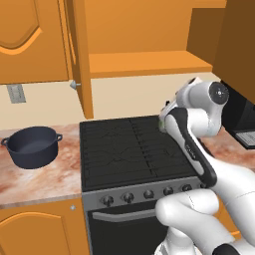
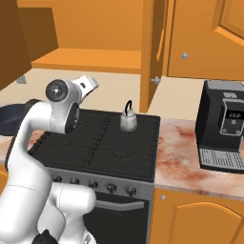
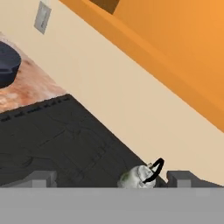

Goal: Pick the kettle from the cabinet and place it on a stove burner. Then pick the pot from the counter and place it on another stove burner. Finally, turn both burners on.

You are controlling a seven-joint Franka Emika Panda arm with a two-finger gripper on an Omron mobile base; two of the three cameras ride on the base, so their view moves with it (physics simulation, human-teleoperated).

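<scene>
Hand view: gripper [image 3: 113, 178] spread wide and empty, kettle [image 3: 139, 176] standing between its fingertips.

The white arm [image 2: 33, 143] rose from the near side and bent at the elbow toward the far right. The pincer [image 3: 113, 178] stood wide open and held nothing.

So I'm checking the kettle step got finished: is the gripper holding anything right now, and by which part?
Nothing is held. The gripper is open, and the kettle stands free on a rear burner.
</scene>
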